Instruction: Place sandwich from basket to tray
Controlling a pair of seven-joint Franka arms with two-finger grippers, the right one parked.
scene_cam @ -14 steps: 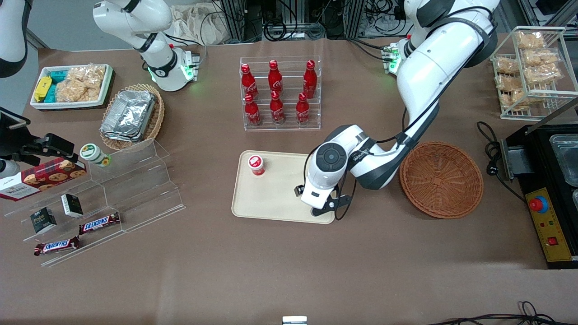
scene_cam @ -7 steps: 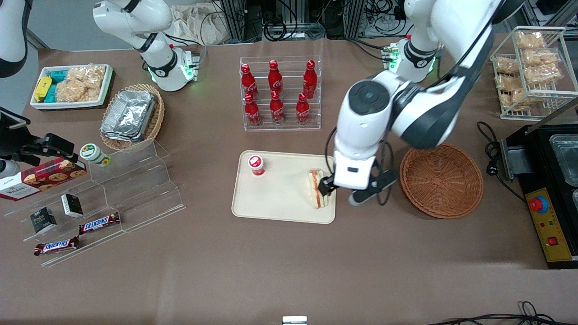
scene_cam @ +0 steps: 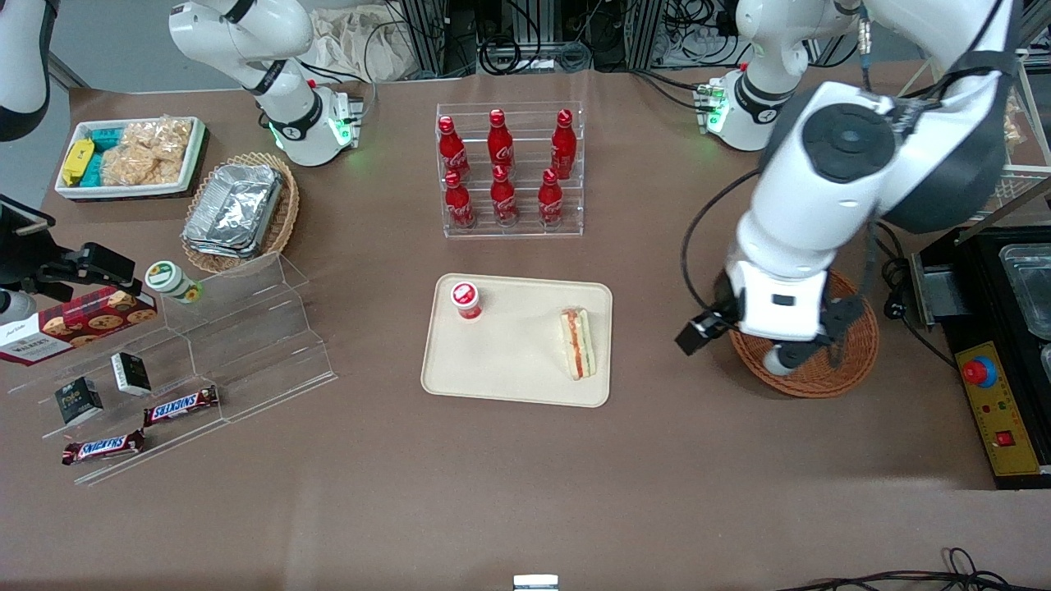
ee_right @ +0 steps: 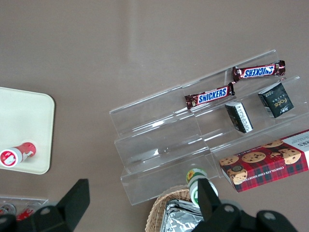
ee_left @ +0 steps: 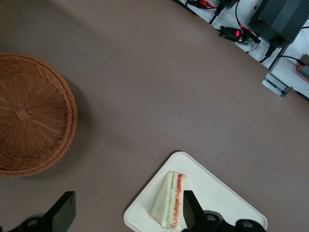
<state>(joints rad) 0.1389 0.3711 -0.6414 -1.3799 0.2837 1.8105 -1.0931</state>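
Note:
The sandwich (scene_cam: pixel 578 343), a white wedge with red and green filling, lies on the beige tray (scene_cam: pixel 509 369) near the tray's edge toward the working arm. It also shows in the left wrist view (ee_left: pixel 169 200) on the tray (ee_left: pixel 217 193). The round reddish-brown basket (scene_cam: pixel 854 365) holds nothing and is partly hidden by the arm; the wrist view shows it bare (ee_left: pixel 29 121). My left gripper (scene_cam: pixel 784 355) hangs high over the basket's rim. Its jaws stand wide apart and hold nothing (ee_left: pixel 126 212).
A small red-capped bottle (scene_cam: pixel 466 299) stands on the tray. A rack of cola bottles (scene_cam: pixel 509 168) is farther back. A clear stepped shelf (scene_cam: pixel 246 328) lies toward the parked arm's end. A black control box (scene_cam: pixel 998 402) and a wire snack rack (scene_cam: pixel 969 123) stand beside the basket.
The gripper was low over the tray, let go of the sandwich there, then rose and swung away to above the basket. The sandwich stays on the tray.

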